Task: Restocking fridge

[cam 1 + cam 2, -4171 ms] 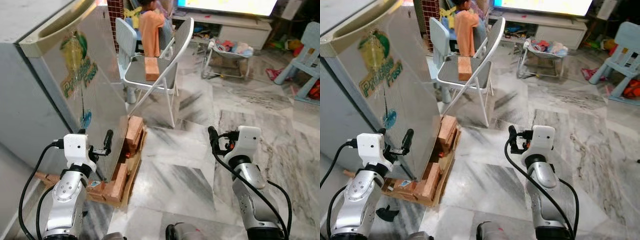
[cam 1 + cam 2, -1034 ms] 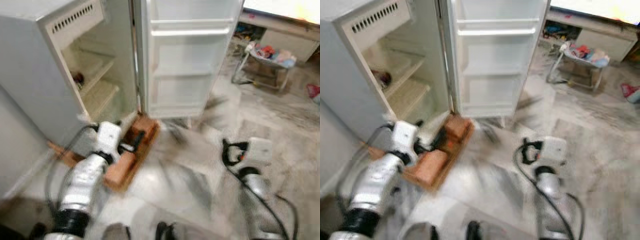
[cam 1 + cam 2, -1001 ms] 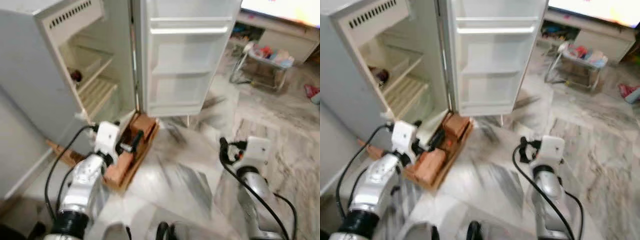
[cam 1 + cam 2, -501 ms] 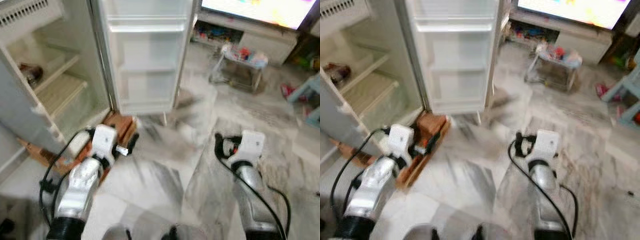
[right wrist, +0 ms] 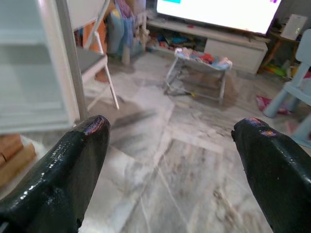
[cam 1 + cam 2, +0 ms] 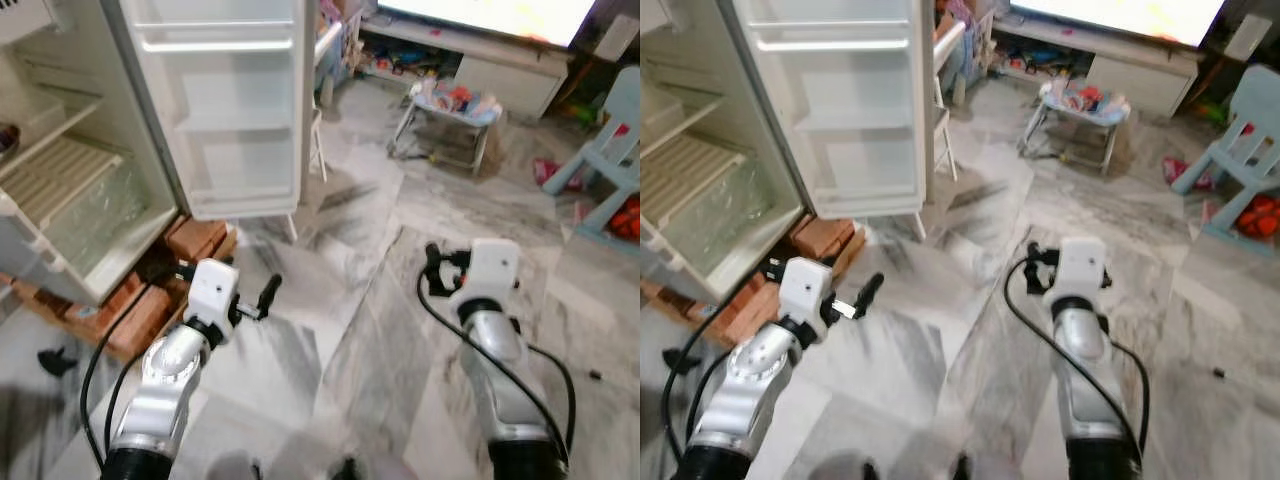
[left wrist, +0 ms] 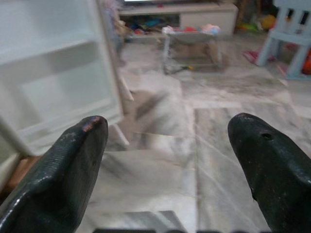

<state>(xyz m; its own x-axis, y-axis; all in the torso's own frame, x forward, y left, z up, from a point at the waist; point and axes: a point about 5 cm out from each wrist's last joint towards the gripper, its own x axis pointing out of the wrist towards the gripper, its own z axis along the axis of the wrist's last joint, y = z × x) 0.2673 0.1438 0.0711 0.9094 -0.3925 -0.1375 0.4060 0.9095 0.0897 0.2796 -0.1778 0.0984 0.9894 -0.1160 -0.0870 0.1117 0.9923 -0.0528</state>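
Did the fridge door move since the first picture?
Yes. The fridge door swung open, away from the fridge body; its shelves face out now.

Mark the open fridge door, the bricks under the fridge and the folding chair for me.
fridge door [image 6: 240,140], left eye view, on its inner shelf panel.
bricks [image 6: 195,238], left eye view, on the top brick's face.
folding chair [image 5: 92,59], right wrist view, on the grey seat.

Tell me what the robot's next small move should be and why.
Probably turn and step toward the folding chair behind the open fridge door to look for stock: both the left gripper and right gripper are open and empty, and the door shelves look bare.
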